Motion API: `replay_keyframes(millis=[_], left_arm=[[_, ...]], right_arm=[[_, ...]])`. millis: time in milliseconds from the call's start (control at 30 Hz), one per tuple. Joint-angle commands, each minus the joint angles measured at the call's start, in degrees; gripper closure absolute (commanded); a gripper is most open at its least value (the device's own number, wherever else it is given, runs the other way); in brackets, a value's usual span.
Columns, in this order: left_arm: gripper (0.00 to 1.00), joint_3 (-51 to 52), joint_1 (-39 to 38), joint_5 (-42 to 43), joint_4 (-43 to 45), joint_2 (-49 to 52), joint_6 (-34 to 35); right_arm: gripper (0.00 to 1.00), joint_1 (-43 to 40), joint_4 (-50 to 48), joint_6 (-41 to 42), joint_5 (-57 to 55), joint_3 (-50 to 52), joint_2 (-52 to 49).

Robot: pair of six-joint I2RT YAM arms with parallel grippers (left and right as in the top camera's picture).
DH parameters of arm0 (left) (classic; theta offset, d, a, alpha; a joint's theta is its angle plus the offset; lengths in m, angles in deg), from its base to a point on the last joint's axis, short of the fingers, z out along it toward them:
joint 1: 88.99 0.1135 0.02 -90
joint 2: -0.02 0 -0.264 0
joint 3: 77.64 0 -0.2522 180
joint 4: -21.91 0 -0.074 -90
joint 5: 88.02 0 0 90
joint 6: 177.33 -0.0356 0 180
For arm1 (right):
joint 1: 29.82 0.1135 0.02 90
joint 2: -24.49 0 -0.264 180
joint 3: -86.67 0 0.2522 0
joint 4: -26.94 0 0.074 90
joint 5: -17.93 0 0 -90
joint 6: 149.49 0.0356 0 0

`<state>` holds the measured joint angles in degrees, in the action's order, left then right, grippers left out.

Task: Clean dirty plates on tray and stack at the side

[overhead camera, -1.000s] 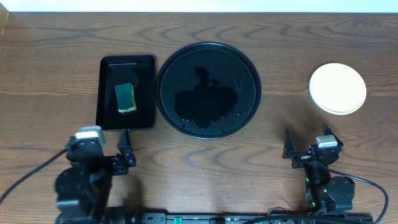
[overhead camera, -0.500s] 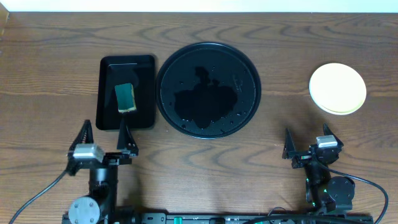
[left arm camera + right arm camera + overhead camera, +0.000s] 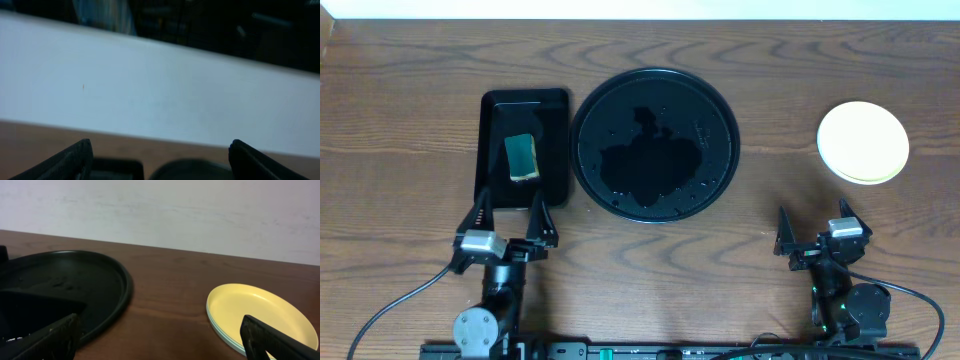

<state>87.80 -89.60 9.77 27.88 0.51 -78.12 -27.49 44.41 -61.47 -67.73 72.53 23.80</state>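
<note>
Wood-grain table (image 3: 770,80). Left gripper (image 3: 511,200) and right gripper (image 3: 812,215) both empty, jaws spread. Ahead-left of the right one, the tray (image 3: 710,110), plateless; ahead-right, the plates (image 3: 863,142), stacked, yellow uppermost. Probably light, stiff, slick plastic: pinch the raised rim.

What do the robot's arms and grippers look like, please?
Both arms are black, each with a small silver-grey block near the wrist. The left gripper and right gripper each carry two black, pointed, wedge-shaped fingers. Black cables trail from both bases; green lights dot the right arm, and a grey disc marks the left.
</note>
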Motion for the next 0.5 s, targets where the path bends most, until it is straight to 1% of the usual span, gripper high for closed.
replay_keyframes(millis=[0,200,367,433,467], left_arm=[[0.13,0.59,0.09,0.52,-2.19,-0.39,0.28],[0.13,0.57,1.97,0.55,-10.86,-0.39,-1.77],[0.13,0.57,2.29,0.57,-20.70,-0.39,-6.75],[0.13,0.57,2.29,0.50,-23.37,-0.39,-7.82],[0.13,0.59,2.29,0.55,-23.12,-0.39,-8.50]], right_arm=[[0.01,1.07,0.22,-0.66,0.42,0.07,0.42],[0.01,1.07,0.22,-0.66,0.42,0.07,0.42],[0.01,1.07,0.22,-0.66,0.42,0.07,0.42],[0.01,1.07,0.22,-0.66,0.42,0.07,0.39],[0.01,1.07,0.22,-0.66,0.42,0.07,0.39]])
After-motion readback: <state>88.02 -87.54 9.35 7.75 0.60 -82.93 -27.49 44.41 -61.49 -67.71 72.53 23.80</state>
